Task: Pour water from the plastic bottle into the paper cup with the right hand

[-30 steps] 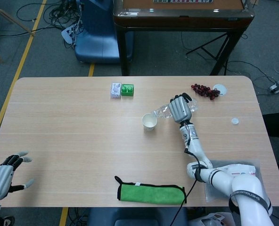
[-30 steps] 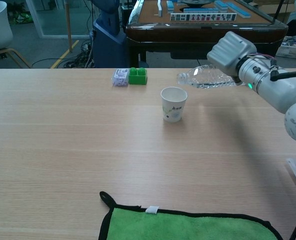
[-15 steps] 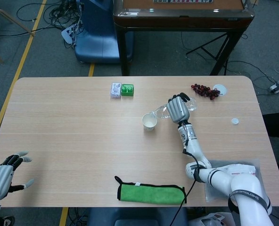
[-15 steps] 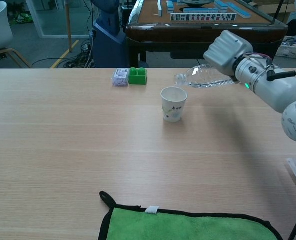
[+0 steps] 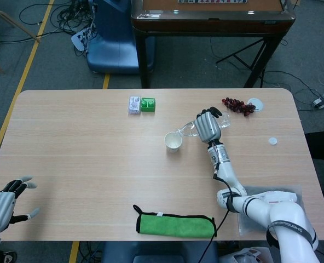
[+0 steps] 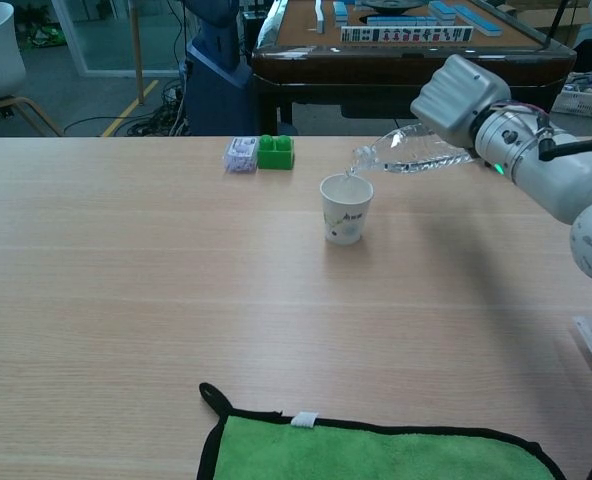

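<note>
My right hand (image 5: 207,127) (image 6: 458,102) grips a clear plastic bottle (image 6: 408,153) (image 5: 189,129) lying almost level, its open mouth tipped down to the left over the rim of the white paper cup (image 6: 346,208) (image 5: 173,142). In the chest view a thin stream of water runs from the mouth into the cup. The cup stands upright near the table's middle. My left hand (image 5: 1,206) hangs at the table's near left edge with fingers spread and holds nothing.
A green block (image 5: 148,104) and a small white packet (image 5: 134,104) lie behind the cup. A bunch of dark grapes (image 5: 237,105) and a white bottle cap (image 5: 272,141) sit to the right. A green cloth (image 5: 175,224) lies at the near edge.
The bottle's mouth has dipped and moved left over the cup's rim, and water now runs into the cup. The left hand has not moved.
</note>
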`<state>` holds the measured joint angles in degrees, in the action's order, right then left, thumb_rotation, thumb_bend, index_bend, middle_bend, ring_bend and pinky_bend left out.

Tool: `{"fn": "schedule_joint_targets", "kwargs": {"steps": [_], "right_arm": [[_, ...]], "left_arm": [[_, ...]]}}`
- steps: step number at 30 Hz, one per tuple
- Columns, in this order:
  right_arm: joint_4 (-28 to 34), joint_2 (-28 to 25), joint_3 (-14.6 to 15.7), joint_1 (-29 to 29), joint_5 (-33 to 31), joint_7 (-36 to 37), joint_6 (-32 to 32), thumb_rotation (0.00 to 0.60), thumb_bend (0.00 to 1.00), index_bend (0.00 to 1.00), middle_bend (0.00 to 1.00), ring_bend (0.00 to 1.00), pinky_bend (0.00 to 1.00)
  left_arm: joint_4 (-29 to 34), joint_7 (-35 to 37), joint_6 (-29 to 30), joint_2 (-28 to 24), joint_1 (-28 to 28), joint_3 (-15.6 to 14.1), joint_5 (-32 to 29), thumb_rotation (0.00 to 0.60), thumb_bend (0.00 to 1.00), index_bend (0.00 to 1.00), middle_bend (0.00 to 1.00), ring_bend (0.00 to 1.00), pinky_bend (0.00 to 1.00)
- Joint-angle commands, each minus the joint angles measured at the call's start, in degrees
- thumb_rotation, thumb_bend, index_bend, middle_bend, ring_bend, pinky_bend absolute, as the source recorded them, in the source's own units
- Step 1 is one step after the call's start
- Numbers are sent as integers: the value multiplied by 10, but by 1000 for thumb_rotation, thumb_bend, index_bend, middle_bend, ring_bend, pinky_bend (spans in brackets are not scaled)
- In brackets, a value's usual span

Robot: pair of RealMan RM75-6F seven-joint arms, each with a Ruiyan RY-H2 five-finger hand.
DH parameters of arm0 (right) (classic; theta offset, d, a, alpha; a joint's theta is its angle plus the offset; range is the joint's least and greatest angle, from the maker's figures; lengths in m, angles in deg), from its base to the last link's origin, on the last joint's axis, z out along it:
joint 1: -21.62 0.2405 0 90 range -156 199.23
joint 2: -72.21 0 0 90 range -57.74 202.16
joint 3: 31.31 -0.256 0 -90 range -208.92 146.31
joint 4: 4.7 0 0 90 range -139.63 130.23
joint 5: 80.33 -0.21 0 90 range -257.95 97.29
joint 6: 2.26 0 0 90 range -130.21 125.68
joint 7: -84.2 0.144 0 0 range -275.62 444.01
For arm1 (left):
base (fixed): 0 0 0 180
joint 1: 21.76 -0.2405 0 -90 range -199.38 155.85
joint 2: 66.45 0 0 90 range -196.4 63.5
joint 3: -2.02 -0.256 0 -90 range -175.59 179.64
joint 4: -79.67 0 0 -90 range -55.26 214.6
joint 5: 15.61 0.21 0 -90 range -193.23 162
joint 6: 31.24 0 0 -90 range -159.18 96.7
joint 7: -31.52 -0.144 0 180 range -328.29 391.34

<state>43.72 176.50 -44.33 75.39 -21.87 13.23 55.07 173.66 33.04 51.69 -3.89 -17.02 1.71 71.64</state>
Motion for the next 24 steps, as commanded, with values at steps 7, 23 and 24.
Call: {"fn": "schedule_joint_targets", "kwargs": {"steps": [7,23,24], "right_arm": [[5,0,1,0,-15,-25,2,600,160,574,637,539,556],[5,0,7,0,-19,-41,8,600,162,575,635,539,556],[5,0,7,0,-19,-41,8,600,163,575,635,539,556]], "left_arm": [[1,0,1,-1,0,1,0,600,105,360,209,239,526],[2,-3,0,0,1,0,1,600,105,360,209,239,526],[2,-3,-1,0,1,0,1,600,105,359,209,239,526]]}}
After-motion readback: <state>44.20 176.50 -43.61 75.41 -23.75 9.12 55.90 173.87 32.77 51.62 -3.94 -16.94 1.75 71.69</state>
